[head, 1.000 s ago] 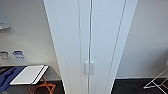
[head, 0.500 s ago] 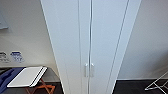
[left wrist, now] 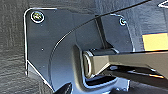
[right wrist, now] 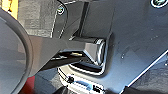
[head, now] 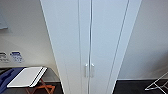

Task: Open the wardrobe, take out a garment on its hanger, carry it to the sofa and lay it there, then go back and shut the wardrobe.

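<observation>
White wall and a strip of dark floor frame the head view, with the wardrobe (head: 91, 45) standing tall at centre, both flat doors shut and meeting at a thin vertical seam. Its pair of small white handles (head: 89, 70) sits low on that seam, toward 6 o'clock of the picture. At 8 o'clock I see a white folding tray (head: 26, 77) on orange legs; at 4 o'clock, part of a thin white wire rack (head: 158, 83). I judge the doors rigid, light and smooth, so I would take hold at a handle rather than the slippery panel edge, drawing it outward on its hinge. Both wrist views present the robot's own dark plate above grey floor; both claws are wide open, and neither has anything.
</observation>
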